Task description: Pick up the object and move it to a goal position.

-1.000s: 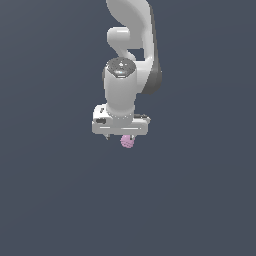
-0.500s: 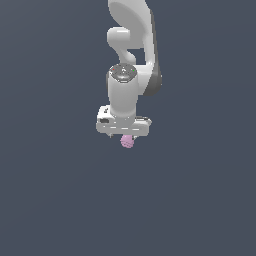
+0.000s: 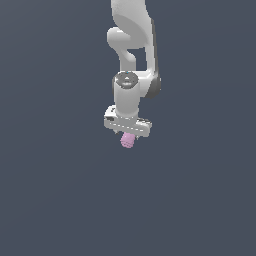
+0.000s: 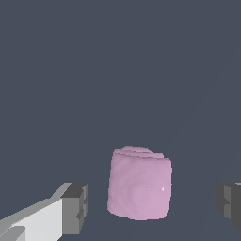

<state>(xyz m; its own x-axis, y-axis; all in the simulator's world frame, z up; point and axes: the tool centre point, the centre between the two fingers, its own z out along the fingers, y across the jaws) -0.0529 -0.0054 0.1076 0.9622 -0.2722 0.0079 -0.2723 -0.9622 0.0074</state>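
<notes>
The object [image 4: 140, 183] is a small pale pink-purple lump with a ridged surface, lying on the dark grey floor. In the wrist view it sits between my two dark fingertips [image 4: 75, 207], with a gap on each side, the wider one on the side of the far fingertip. My white gripper [image 4: 151, 204] is open and straddles it without touching. In the exterior view the gripper [image 3: 128, 137] hangs straight down from the white arm, and the object [image 3: 127, 141] shows just under the hand.
A plain dark grey floor [image 3: 60, 200] fills both views. Nothing else shows on it.
The hand has shifted slightly toward the exterior view's right over the object. The object has stayed where it was.
</notes>
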